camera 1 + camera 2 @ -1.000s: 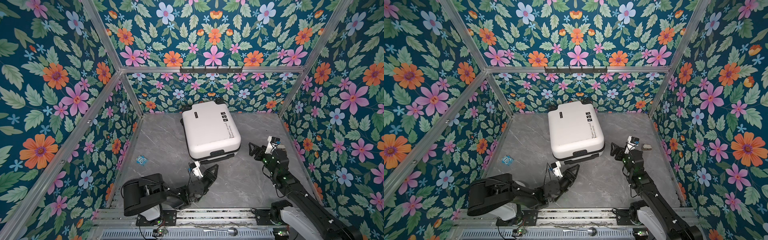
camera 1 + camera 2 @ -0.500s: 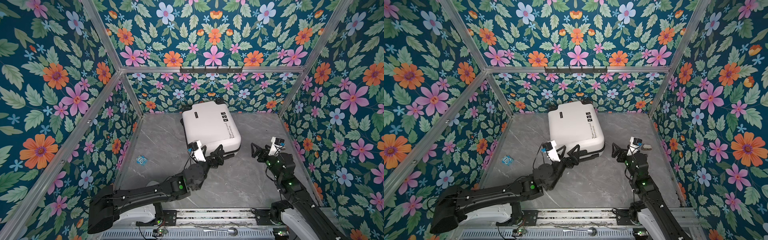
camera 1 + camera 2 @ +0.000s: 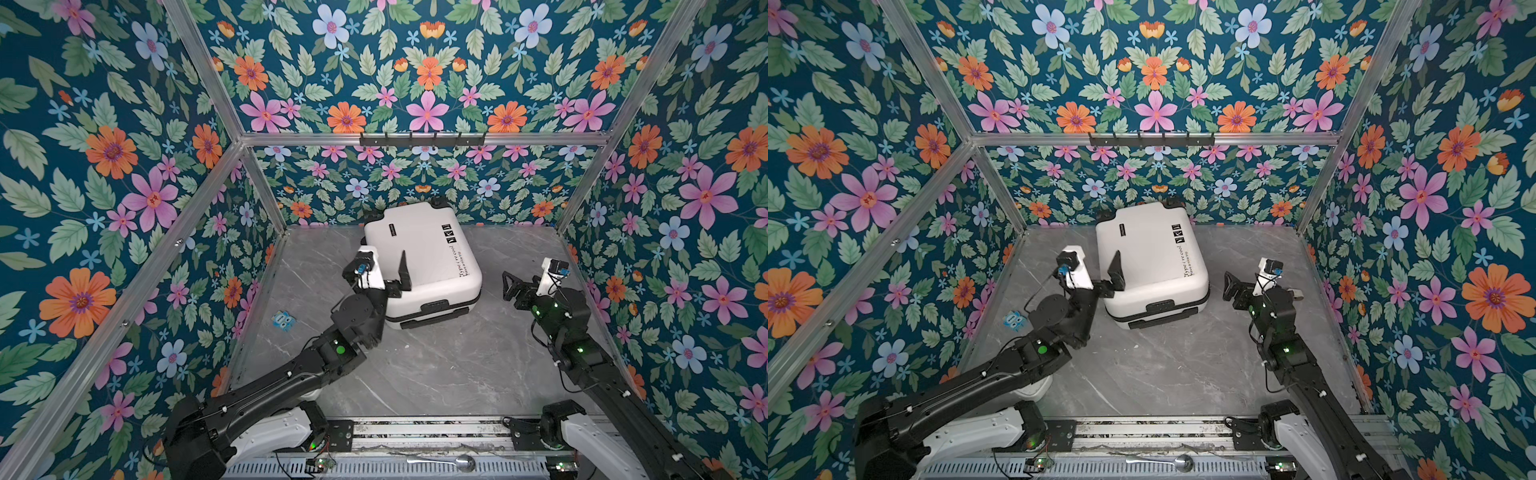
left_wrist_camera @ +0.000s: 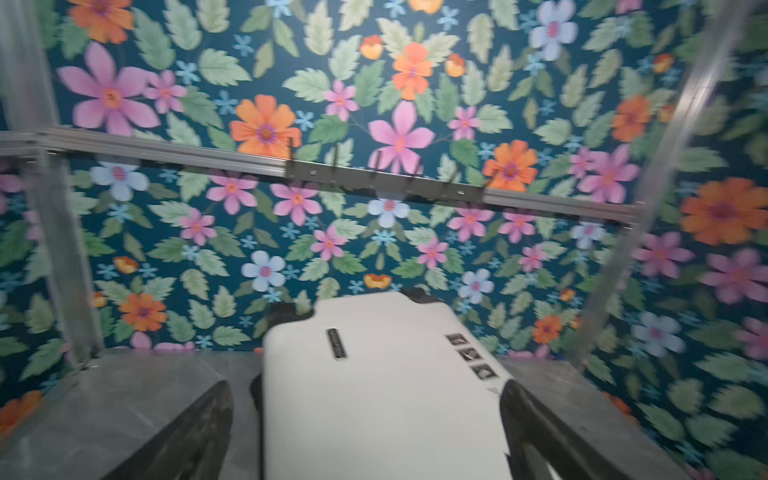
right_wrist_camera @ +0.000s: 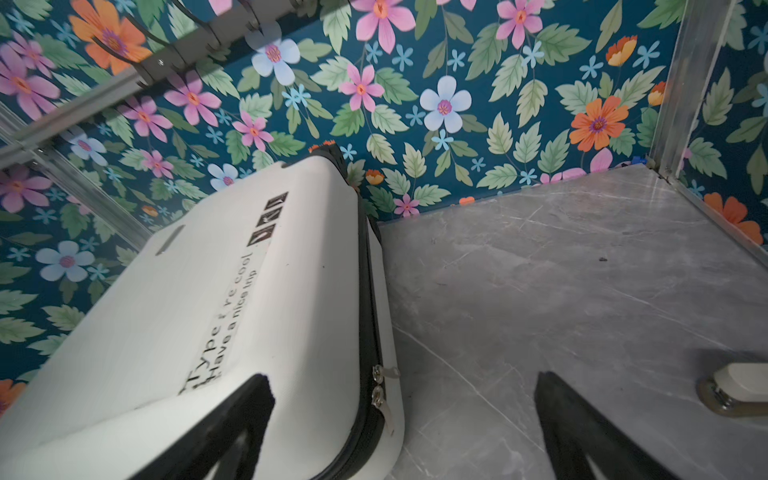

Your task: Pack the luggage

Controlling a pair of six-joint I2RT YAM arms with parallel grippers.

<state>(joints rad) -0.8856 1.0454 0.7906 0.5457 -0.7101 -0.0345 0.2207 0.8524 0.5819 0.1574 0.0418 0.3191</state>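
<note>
Backdrop: floral walls (image 3: 124, 174) close in three sides, and a black hook rail (image 3: 422, 139) runs along the rear one.
Surface: grey marbled counter (image 3: 436, 374).
Task item: the luggage (image 3: 432, 257) lies flat and zipped shut. Its wheels face the rear wall and its handle faces the front. It sits straight ahead of the left jaws and off to the side of the right jaws.
Left arm (image 3: 316, 365): the left jaws are spread wide at the luggage's near corner, one over the white shell and one off its side. In the left wrist view the shell (image 4: 374, 395) fills the gap between them. Contact cannot be told.
Right arm (image 3: 582, 353): the right jaws are spread wide and hold nothing. They point at the luggage from beside it, apart from it in both top views.
Zipper pulls (image 5: 380, 386): they hang on the black band, just ahead of the right jaws.
Blue item (image 3: 283, 321): small, on the counter, outside the left jaws on the side away from the luggage.
Spoon (image 3: 451, 460): on the front rail, behind both jaws.
</note>
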